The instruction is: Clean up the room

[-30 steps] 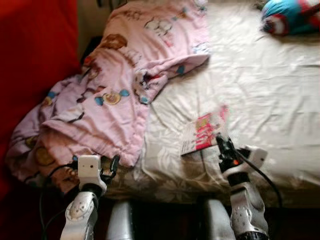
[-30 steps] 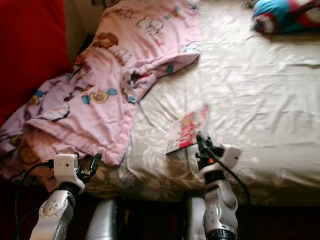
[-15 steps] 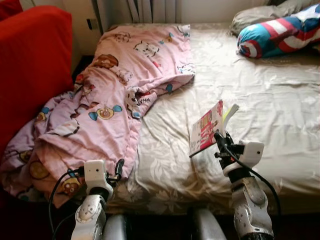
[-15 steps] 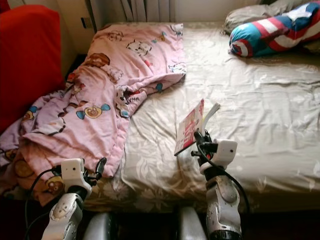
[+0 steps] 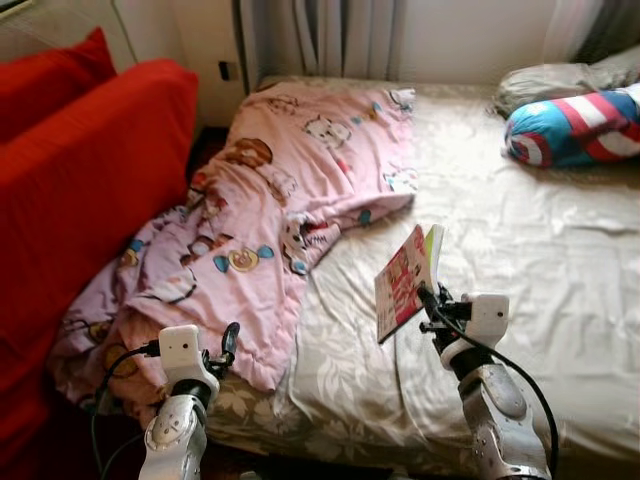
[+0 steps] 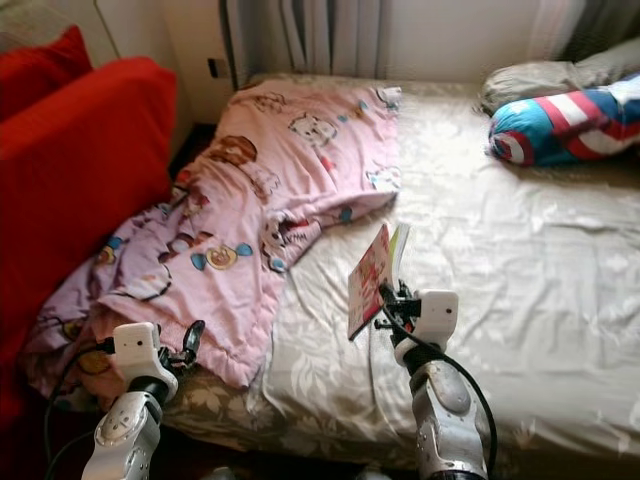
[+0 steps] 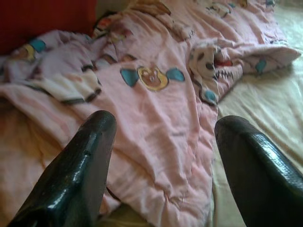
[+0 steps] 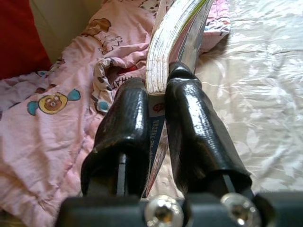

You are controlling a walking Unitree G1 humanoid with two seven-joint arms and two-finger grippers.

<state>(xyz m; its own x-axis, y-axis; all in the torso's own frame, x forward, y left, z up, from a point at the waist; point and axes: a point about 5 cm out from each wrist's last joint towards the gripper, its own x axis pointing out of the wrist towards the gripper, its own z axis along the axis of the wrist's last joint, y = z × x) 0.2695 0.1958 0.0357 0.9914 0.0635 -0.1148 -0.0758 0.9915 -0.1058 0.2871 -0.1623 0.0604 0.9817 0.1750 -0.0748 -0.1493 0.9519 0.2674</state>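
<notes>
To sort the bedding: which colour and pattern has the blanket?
Pink blanket with cartoon animal prints; left eye view shows it best.

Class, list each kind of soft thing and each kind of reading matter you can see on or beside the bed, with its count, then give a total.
Pink cartoon blanket: 1
Pillows: 2, one striped red, white and blue, one grey
Red cushions: 2
Book, held upright in the right gripper: 1
Total: 6

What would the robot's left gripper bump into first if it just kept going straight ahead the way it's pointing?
Most likely the pink blanket. The left gripper has its fingers open and aims right at the rumpled folds hanging over the edge of the bed. How near the cloth is cannot be judged exactly.
</notes>
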